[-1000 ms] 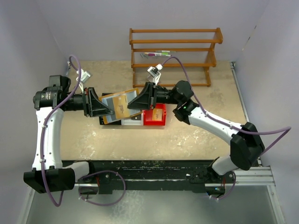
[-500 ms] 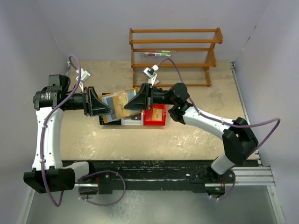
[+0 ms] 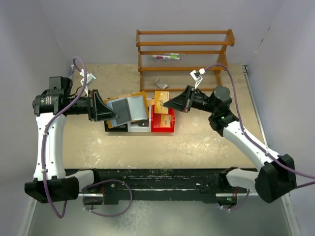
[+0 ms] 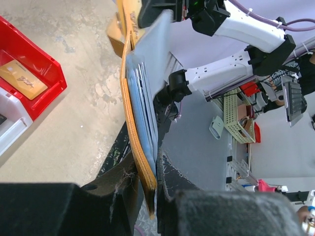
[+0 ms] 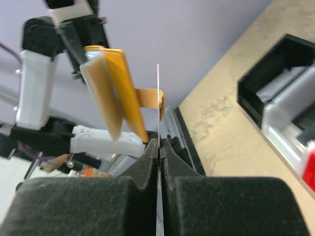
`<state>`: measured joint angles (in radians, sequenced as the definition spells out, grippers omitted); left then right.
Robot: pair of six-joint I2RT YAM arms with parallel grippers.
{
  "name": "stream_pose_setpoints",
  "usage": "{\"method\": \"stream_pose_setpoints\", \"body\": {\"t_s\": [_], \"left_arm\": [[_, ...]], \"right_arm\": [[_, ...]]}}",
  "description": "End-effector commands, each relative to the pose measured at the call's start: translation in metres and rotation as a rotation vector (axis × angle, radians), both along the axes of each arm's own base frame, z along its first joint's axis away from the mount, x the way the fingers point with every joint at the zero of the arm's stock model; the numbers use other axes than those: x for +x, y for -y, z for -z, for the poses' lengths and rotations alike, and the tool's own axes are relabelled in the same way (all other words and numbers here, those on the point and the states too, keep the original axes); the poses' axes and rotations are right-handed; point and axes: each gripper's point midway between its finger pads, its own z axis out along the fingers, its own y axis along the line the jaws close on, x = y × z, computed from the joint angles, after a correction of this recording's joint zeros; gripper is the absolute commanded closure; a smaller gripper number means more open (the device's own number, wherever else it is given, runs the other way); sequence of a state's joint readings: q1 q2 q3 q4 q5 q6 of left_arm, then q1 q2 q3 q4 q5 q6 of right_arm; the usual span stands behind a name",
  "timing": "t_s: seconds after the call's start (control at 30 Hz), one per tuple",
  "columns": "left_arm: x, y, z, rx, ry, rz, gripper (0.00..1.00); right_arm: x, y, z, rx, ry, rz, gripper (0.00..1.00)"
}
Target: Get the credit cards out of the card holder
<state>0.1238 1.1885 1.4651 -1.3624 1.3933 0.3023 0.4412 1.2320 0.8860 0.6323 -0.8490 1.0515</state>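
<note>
Right gripper pulled back rightward, clamped on one credit card above the red bin | left gripper narrow, gripping the open card holder over the table centre.

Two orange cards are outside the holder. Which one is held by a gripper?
The raised card, pulled out of the holder by the right gripper. The other card lies flat in the red bin.
</note>
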Motion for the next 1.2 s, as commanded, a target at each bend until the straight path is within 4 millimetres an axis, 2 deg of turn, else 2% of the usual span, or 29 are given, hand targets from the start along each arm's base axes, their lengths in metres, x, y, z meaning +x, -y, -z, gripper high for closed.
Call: {"method": "stream_pose_setpoints", "body": {"t_s": [0.0, 0.07, 0.1, 0.23, 0.4, 0.5, 0.57, 0.7, 1.17], "left_arm": [[-0.007, 0.004, -0.022, -0.056, 0.084, 0.046, 1.0], [-0.012, 0.006, -0.029, -0.102, 0.086, 0.07, 1.0], [-0.015, 0.007, -0.034, -0.13, 0.087, 0.082, 1.0], [-0.009, 0.006, -0.034, -0.116, 0.081, 0.074, 1.0], [0.013, -0.004, -0.006, 0.053, 0.052, -0.039, 1.0], [0.02, -0.009, 0.002, 0.116, 0.065, -0.096, 1.0], [0.022, -0.012, 0.004, 0.138, 0.073, -0.115, 1.0], [0.02, -0.012, 0.005, 0.15, 0.081, -0.114, 1.0], [0.015, -0.012, 0.003, 0.162, 0.106, -0.107, 0.99]], "right_arm": [[0.016, 0.018, 0.07, -0.229, -0.127, 0.13, 1.0], [0.021, 0.023, 0.096, -0.31, -0.171, 0.166, 1.0], [0.031, 0.025, 0.102, -0.33, -0.169, 0.215, 1.0], [0.043, 0.018, 0.129, -0.403, -0.217, 0.297, 1.0], [0.054, -0.003, 0.157, -0.538, -0.237, 0.355, 1.0], [0.065, 0.001, 0.182, -0.626, -0.274, 0.413, 1.0], [0.078, 0.003, 0.18, -0.648, -0.261, 0.468, 1.0], [0.09, 0.011, 0.189, -0.688, -0.259, 0.535, 1.0], [0.111, 0.007, 0.236, -0.807, -0.285, 0.57, 1.0]]}}
